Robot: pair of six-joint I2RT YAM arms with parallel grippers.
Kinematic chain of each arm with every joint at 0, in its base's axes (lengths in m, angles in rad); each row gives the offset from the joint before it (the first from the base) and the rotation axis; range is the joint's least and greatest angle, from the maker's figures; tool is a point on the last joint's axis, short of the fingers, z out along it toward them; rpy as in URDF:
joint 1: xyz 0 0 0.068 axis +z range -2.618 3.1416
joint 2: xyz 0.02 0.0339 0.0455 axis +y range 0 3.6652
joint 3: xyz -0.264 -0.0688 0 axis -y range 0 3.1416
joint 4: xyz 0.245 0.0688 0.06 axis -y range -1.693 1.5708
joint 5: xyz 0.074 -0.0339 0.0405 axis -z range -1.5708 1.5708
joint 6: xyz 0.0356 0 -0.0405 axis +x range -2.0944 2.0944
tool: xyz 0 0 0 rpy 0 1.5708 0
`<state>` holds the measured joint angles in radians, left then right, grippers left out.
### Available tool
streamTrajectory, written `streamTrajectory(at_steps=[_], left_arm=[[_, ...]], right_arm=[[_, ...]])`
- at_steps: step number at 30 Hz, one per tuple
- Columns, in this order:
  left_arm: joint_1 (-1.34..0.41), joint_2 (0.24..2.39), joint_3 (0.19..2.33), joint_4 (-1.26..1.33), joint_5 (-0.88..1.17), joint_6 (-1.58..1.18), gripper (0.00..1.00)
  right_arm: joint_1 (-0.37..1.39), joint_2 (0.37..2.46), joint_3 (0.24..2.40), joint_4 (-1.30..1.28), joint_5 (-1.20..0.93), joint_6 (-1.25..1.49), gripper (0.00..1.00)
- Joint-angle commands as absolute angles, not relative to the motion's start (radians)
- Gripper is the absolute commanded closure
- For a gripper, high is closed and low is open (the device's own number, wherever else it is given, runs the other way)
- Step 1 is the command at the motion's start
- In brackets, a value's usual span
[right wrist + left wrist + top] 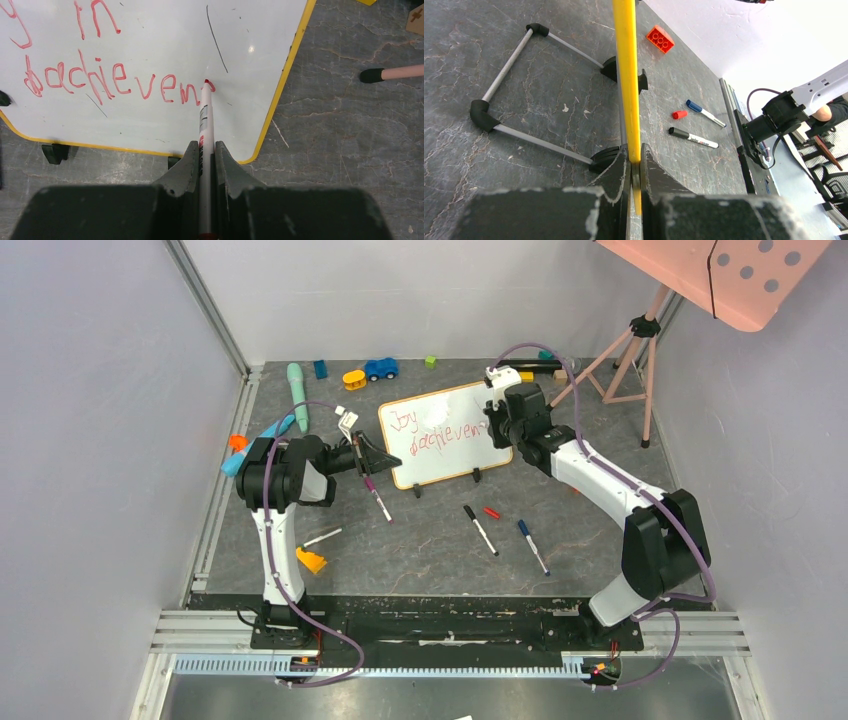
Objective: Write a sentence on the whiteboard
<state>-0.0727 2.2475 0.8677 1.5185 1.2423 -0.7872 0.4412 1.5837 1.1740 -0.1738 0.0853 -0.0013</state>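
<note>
The whiteboard (450, 445) stands tilted on black clip feet at the middle back, with a yellow-orange frame. The red sentence (435, 430) reads about "Joy in" over "achievem". My left gripper (385, 458) is shut on the board's left frame edge (629, 90), which runs up from between its jaws (635, 160). My right gripper (202, 147) is shut on a red marker (205, 115). The marker's tip touches the board (150, 30) at the end of the second line of writing (110, 82). In the top view the right gripper (497, 425) is over the board's right side.
A purple-capped marker (378, 498), a black marker (480, 529), a red cap (491, 512) and a blue marker (533, 546) lie in front of the board. Toys (380, 368) lie along the back. A pink tripod (625, 355) with a dotted panel (740, 275) stands back right.
</note>
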Motion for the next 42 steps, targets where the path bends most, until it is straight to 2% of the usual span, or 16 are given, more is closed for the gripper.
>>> streamTrajectory(at_steps=[1,13,23,34,42], left_arm=[[-0.087,2.294,0.853,1.557,1.338,-0.717,0.98],[-0.087,2.296,0.854,1.557,1.339,-0.717,0.98],[-0.087,2.296,0.854,1.557,1.338,-0.717,0.98],[-0.087,2.296,0.854,1.557,1.338,-0.717,0.98],[-0.087,2.296,0.853,1.557,1.337,-0.719,0.98]], right_arm=[[0.437,1.581,1.183,-0.118,0.060,-0.001,1.00],[0.437,1.547,1.094,-0.124,0.063,0.000,1.00],[0.437,1.535,1.113,-0.151,0.158,-0.012,1.00],[0.436,1.469,1.153,-0.155,0.038,0.025,1.00],[0.430,1.471,1.167,-0.160,0.076,0.012,1.00]])
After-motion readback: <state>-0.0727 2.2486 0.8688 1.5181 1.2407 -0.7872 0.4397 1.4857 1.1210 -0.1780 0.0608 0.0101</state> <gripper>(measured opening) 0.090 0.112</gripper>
